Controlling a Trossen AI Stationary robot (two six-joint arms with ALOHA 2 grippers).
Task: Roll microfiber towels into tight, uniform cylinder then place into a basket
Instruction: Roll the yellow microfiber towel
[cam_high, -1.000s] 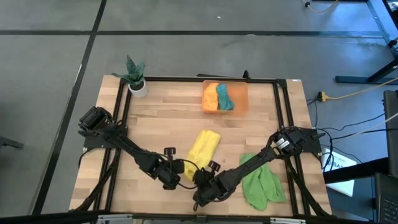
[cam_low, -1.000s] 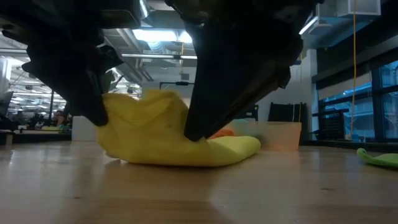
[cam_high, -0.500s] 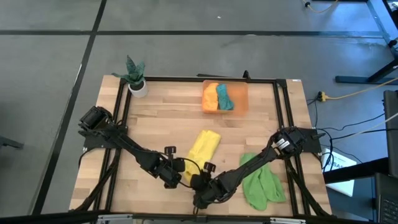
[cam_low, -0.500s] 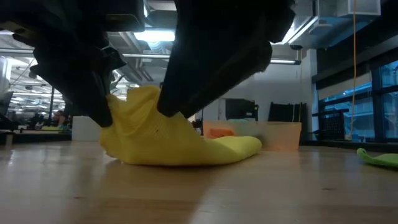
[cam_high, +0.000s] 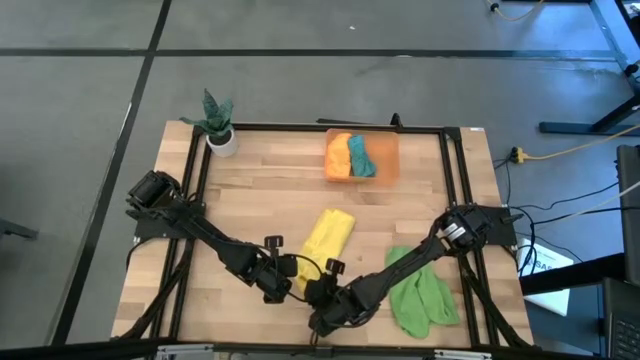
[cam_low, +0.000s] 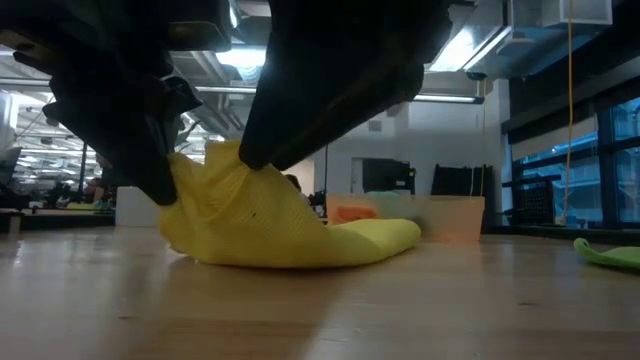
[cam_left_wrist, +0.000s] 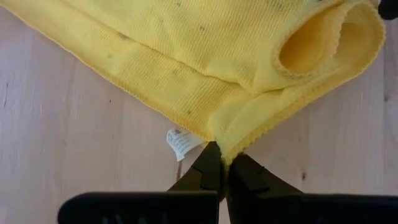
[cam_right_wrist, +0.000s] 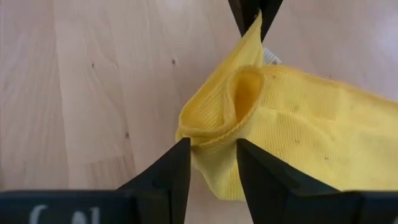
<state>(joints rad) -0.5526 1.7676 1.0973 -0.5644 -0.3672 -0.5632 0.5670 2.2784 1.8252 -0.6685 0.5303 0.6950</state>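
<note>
Pinching the yellow towel (cam_high: 325, 240) with the left pincer only at its near end.
We have the left pincer (cam_left_wrist: 222, 167) clamped shut on a corner of that cloth, beside its small white tag (cam_left_wrist: 179, 142); the right pincer (cam_right_wrist: 212, 157) faces it with its jaws parted around the folded, looped edge, not visibly clamped. In the low view the near end is bunched up off the wooden surface (cam_high: 260, 200) while the far end lies flat. Orange towel (cam_high: 339, 158) and teal towel (cam_high: 360, 156) sit rolled side by side in the translucent orange basket (cam_high: 387, 150) at the far edge. Light green towel (cam_high: 420, 292) lies loose on the surface under the right arm. White pot with a green plant (cam_high: 219, 124) stands at the far left corner.
</note>
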